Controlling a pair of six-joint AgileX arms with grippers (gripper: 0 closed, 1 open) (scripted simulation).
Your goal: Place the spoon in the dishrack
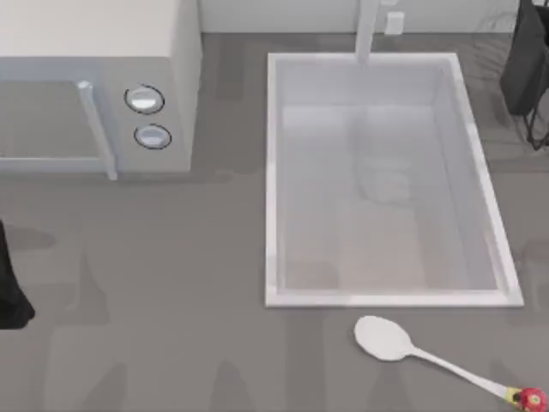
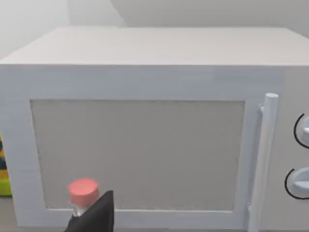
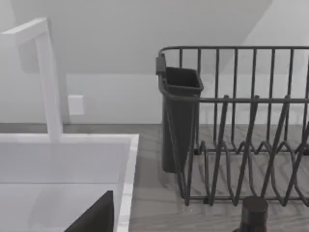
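My left arm (image 1: 10, 292) is parked well left of the sink (image 1: 273, 172), facing the microwave (image 2: 145, 121); I cannot tell its grip. The spoon (image 1: 386, 338) lies just in front of the sink. It looks light, stiff and slick, so I'd pinch mid-handle. The dishrack (image 3: 231, 125) stands right of the sink; my right gripper's state I cannot tell.

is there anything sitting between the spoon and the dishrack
A dark-capped thing stands on the counter in front of the dishrack. The spoon lies just below the sink; the dishrack is at the top right, past the sink's right rim.
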